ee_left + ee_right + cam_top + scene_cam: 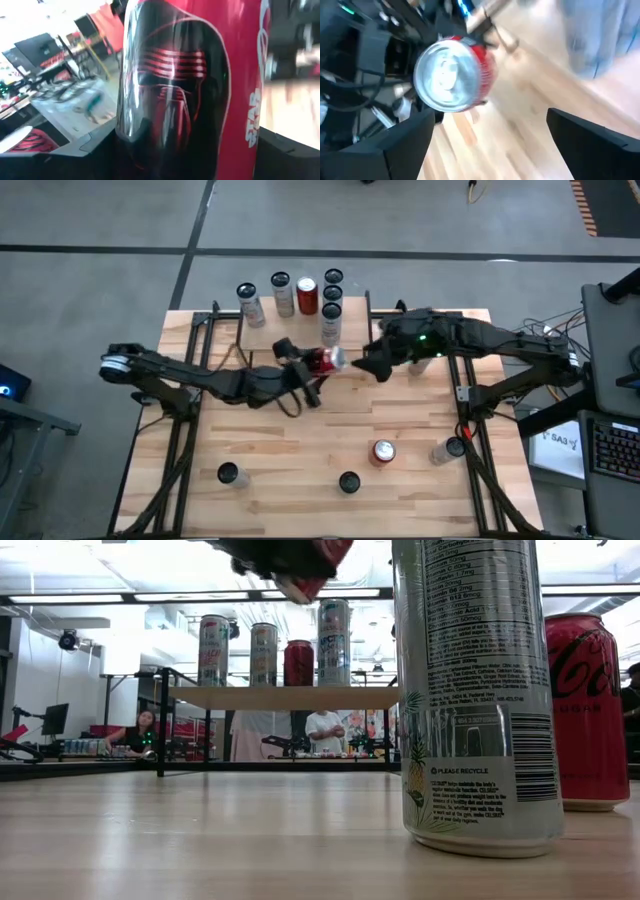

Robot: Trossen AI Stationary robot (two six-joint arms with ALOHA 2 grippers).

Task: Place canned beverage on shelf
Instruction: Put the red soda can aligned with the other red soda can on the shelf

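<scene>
I hold the red aluminium can (322, 360) sideways in my left hand (305, 370), clamped mid-air above the counter (300, 450), just short of the wooden shelf (300, 320). My right hand (372, 362) stands wide open and empty just beyond its end. If the can slips in a handover, or I bring it in tilted, I judge it may topple the standing cans (283, 295).

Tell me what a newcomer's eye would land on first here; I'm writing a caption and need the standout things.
First, the red can lying sideways in the air over the middle of the table, gripped by the left pincer, with the right pincer open just beyond its end. Next, the row of cans standing on the shelf at the far edge. In the low view, a tall pale can fills the foreground.
</scene>
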